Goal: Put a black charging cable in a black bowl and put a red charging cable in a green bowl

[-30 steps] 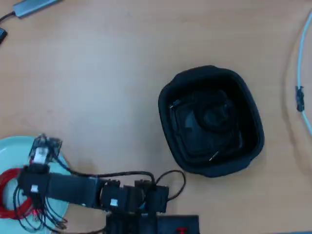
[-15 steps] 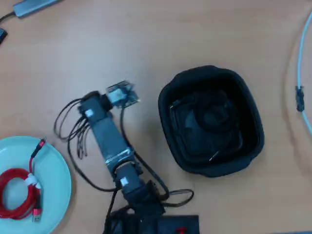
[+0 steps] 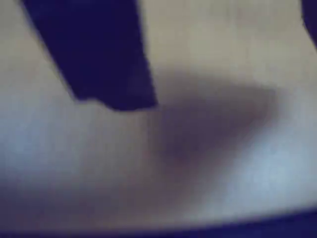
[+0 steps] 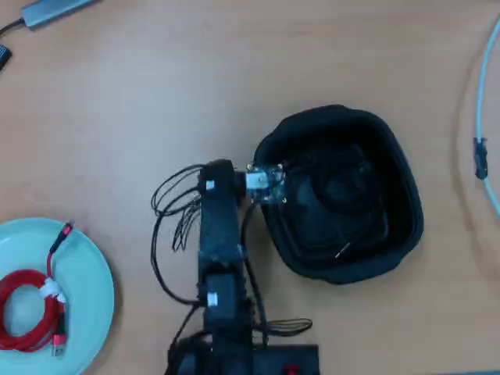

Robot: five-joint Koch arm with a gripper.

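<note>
In the overhead view the red charging cable (image 4: 27,312) lies coiled in the green bowl (image 4: 90,269) at the lower left, with nothing touching it. The black bowl (image 4: 402,183) sits right of centre. Inside it the black charging cable (image 4: 341,248) blends with the dark floor, and only its plug tips show clearly. My gripper (image 4: 266,184) hangs over the black bowl's left rim, its jaws hidden under the wrist's circuit board. The wrist view is a heavy blur: one dark finger (image 3: 99,54) at the upper left over a pale surface with a shadow.
The arm's base (image 4: 242,355) stands at the bottom edge, and loose black wires (image 4: 173,211) loop off the arm's left side. A grey adapter (image 4: 55,9) lies at the top left corner. A pale blue cable (image 4: 488,94) runs along the right edge.
The arm has swung from above the green bowl, across the table's middle, to the black bowl's left rim. The red cable stays in the green bowl, now uncovered.
</note>
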